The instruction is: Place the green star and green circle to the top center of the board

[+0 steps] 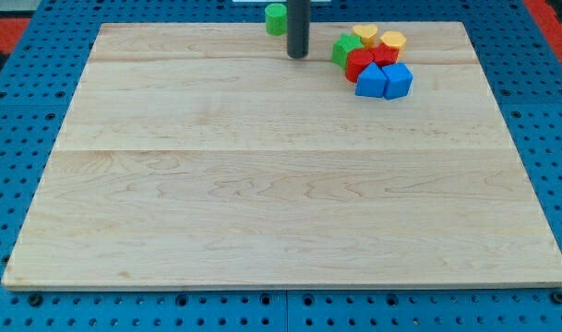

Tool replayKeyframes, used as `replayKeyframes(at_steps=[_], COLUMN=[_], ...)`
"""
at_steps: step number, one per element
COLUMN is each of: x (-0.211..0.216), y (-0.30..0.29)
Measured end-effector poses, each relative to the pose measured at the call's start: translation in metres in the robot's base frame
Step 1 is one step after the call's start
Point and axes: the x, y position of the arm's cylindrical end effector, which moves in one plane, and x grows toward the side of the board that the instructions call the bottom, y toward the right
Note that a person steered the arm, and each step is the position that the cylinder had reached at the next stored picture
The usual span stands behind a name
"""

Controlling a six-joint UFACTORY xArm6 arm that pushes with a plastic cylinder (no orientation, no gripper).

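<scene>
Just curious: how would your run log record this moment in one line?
my tip: top centre | green circle: left of it | green star: right, in cluster

I am at work in a lab, on a test bench. A pale wooden worktop (290, 184) lies under my tip (298, 55), resting on a blue perforated base plate (548, 120) with regular rows of mounting holes. Beyond it, past my rod, red panels (13, 28) edge the rig.
</scene>
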Motion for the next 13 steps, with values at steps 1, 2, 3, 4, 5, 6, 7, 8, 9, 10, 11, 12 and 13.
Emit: replayKeyframes(at_steps=[1, 2, 3, 4, 5, 6, 7, 8, 9, 10, 11, 12, 13], x=[0.027, 0.024, 0.02, 0.03, 0.018, 0.013, 0.002, -0.013, -0.013, -0.002, 0.006, 0.006, 0.004], y=[0.003, 0.039, 0.073, 0.072, 0.073, 0.073, 0.083, 0.062, 0.056, 0.033, 0.002, 0.035, 0.059])
